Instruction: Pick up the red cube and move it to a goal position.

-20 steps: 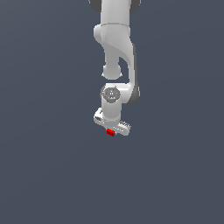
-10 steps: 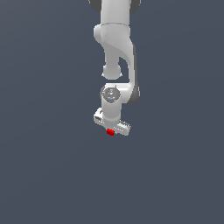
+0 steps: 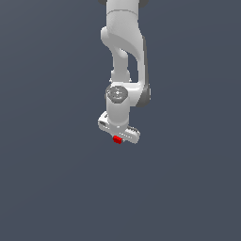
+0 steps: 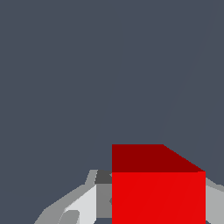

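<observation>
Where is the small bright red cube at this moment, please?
In the exterior view, the small bright red cube sits near the centre, directly under the white gripper, between its fingers in the wrist view.

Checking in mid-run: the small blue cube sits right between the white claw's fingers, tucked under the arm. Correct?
Not quite: the cube is bright red, not blue. The wrist view shows the small red cube between the white claw fingers, and the exterior view shows it under the white arm.

One red cube (image 3: 117, 139), one end effector (image 3: 118, 136), one arm (image 3: 123, 61)
</observation>
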Tool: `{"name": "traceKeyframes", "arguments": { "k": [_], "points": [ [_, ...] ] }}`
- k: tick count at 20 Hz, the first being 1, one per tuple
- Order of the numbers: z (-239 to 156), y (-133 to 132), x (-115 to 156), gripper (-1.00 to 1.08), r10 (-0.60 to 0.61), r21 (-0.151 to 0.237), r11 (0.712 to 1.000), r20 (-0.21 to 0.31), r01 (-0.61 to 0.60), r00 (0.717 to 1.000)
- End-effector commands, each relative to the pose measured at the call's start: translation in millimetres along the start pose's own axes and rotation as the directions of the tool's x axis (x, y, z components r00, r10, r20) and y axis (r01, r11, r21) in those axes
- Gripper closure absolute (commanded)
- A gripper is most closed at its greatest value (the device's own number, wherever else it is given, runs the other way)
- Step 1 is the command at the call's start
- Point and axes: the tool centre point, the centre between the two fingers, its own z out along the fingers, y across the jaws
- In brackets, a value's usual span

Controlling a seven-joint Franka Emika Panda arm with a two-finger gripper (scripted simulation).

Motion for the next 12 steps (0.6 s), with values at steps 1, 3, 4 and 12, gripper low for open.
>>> {"name": "traceKeyframes", "arguments": {
  "k": [1, 3, 4, 12],
  "points": [
    [-19.4, 1.3, 4.8, 1.08, 0.000, 0.001, 1.000, -0.001, 0.000, 1.000],
    [-37.1, 3.0, 9.2, 1.08, 0.001, 0.001, 1.000, -0.001, -0.001, 1.000],
    [-46.7, 3.7, 11.5, 1.08, 0.001, 0.001, 1.000, -0.001, -0.001, 1.000],
    [-132.8, 9.9, 32.6, 1.08, 0.001, 0.001, 1.000, -0.001, -0.001, 1.000]
  ]
}}
